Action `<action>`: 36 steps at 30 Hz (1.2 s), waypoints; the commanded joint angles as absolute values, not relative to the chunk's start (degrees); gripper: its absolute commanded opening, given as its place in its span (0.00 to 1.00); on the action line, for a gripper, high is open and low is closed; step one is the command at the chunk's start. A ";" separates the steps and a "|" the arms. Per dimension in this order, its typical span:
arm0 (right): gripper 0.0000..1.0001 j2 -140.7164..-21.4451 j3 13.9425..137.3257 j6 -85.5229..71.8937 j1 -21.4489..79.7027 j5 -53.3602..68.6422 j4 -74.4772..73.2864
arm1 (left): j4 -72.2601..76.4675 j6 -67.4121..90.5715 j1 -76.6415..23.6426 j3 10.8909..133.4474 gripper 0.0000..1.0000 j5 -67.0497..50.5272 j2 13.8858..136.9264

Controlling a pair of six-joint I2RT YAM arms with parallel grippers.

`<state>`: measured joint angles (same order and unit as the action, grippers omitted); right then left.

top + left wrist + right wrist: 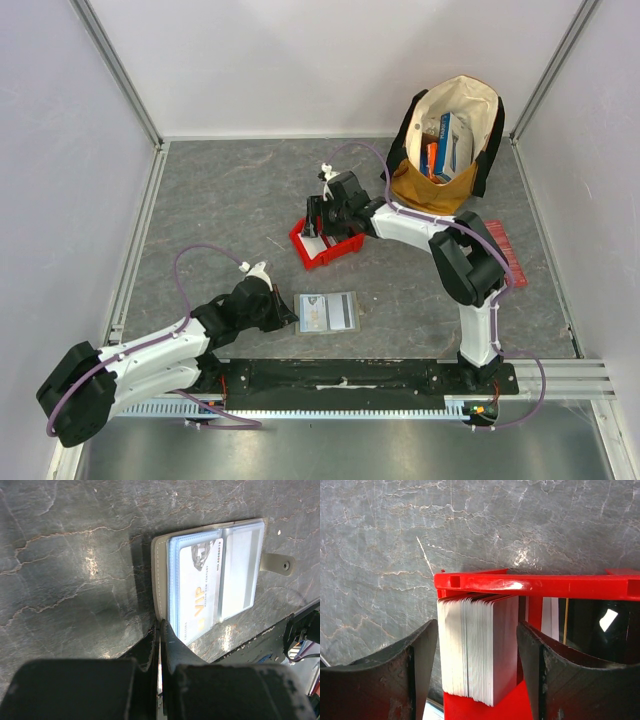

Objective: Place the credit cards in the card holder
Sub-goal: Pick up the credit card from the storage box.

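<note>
R pincer [476,630] open, astride cards [480,652] upright in red bin [535,585], mid-surface. L pincer [161,635] closed, tips at holder [161,575], near edge. Cards likely stiff, slick, light; pinch across faces.

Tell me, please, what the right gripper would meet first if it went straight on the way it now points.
The stack of cards standing in the red bin. The right gripper points at it with open jaws on either side, so they would probably straddle it; depth is unclear.
</note>
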<state>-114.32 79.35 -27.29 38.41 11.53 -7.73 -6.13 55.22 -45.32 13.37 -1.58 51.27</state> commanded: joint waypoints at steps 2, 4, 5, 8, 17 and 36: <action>0.72 -115.31 79.28 -27.95 37.97 14.32 -5.80 | -5.80 55.46 -44.82 13.27 0.02 -0.35 51.15; 0.72 -115.40 79.28 -28.04 37.97 15.55 -5.71 | -5.71 55.46 -44.83 13.27 0.02 -0.26 51.33; 0.72 -115.40 79.28 -28.04 37.97 16.08 -5.63 | -5.71 55.37 -44.82 13.27 0.02 -0.35 51.33; 0.72 -115.66 79.28 -28.12 37.97 17.31 -5.54 | -5.45 55.28 -44.74 13.36 0.02 -0.44 51.77; 0.66 -115.14 79.28 -28.21 37.79 18.63 -5.62 | -5.36 55.20 -44.74 13.45 0.02 -0.88 52.21; 0.40 -112.68 78.05 -28.57 36.91 17.93 -5.27 | -5.19 55.11 -44.65 13.62 0.02 -1.05 52.56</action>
<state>-115.28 78.76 -28.14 36.99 16.97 -6.72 -6.07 55.22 -44.97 13.37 -1.63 52.27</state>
